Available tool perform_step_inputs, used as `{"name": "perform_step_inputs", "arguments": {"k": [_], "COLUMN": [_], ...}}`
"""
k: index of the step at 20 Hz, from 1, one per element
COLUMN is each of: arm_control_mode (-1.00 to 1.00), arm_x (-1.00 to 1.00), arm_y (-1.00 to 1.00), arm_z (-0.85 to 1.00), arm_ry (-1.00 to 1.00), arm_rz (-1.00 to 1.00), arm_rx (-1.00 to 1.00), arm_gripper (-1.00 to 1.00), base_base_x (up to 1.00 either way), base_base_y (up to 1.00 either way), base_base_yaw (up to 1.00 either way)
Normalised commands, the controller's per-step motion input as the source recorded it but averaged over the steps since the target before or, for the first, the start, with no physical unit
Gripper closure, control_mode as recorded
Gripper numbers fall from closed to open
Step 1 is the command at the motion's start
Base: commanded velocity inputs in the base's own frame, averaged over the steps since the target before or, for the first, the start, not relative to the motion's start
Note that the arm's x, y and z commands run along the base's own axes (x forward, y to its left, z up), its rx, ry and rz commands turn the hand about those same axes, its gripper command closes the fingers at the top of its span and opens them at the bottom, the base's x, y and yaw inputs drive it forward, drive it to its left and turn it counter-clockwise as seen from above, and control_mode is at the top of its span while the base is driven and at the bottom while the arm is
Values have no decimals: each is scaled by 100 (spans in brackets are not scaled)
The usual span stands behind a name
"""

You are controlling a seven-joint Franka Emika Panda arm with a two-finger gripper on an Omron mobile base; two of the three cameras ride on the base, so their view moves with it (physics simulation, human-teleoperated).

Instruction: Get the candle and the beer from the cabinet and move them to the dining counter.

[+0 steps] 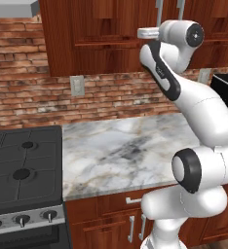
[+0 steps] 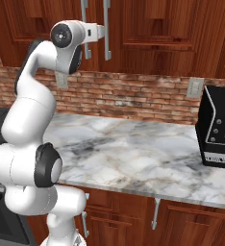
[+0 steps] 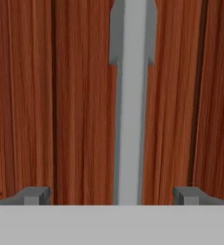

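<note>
Dark reddish-brown wooden wall cabinet point(image 2: 148, 33) with panelled doors, shut, mounted above red brick backsplash point(image 1: 33, 92). Candle and beer nowhere visible with doors closed.

White arm raised to cabinet height, wrist against door front near long vertical silver bar handle point(image 3: 131, 105). In hand view: handle runs straight up the frame, centred between the two grey fingertips point(image 3: 37, 194) — jaws wide apart, one tip on either side of the bar, nothing clamped. Contact between tips and handle: cannot tell (handle appears just ahead of them, wood grain of door behind).

Gripper point(image 3: 114, 196) itself visible beyond wrist in both base views; second silver handle point(image 2: 85, 29) just beside the first on neighbouring door.

Below: white-grey marble bench point(image 1: 121, 151) with brown veins, bare in the middle. Black gas hob point(image 1: 23, 165) with round knobs touching its left end; black boxy appliance point(image 2: 219, 127) standing at the right end (front panel with pale controls). Two pale wall sockets point(image 1: 77, 85) set in brick. Low drawer units with short silver handles point(image 2: 155, 211) under bench.
</note>
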Motion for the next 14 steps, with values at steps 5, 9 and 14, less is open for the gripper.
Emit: {"name": "perform_step_inputs", "arguments": {"k": [5, 9, 14], "arm_control_mode": [-100, -100, -100], "arm_x": [51, 47, 52], "arm_y": [-4, 0, 10], "arm_z": [0, -5, -17], "arm_ry": [2, 0, -1], "arm_rz": [0, 0, 0], "arm_rx": [0, 0, 0], "arm_gripper": [-100, -100, 100], "base_base_x": [0, 0, 0], "base_base_y": [0, 0, 0], "base_base_yaw": [0, 0, 0]}}
